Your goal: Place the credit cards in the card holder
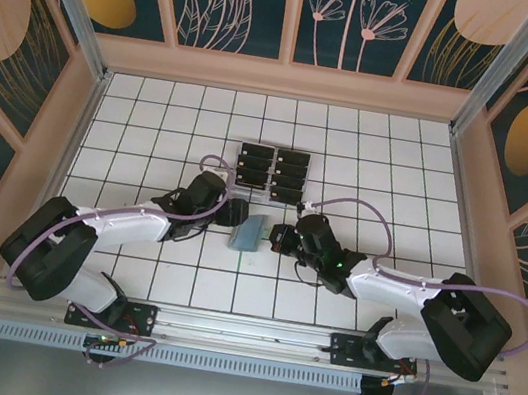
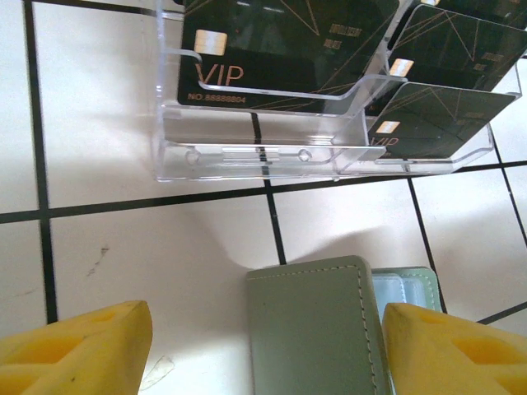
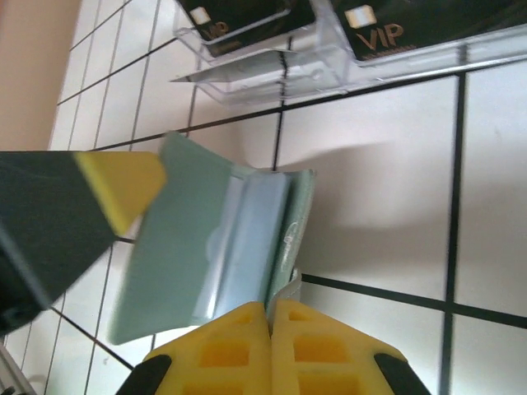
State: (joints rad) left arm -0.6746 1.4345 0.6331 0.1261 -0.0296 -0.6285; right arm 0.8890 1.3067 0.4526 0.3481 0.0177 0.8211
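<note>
And there was the right gripper, fingers pressed tight together on the edge of one flap of the card holder, which stood half open over the white tiled table, right between the two arms. The left gripper was spread wide astride the other flap (one yellow pad close beside its stitched edge, the other well off). The credit cards sat in the clear rack just beyond, black faces marked VIP.
</note>
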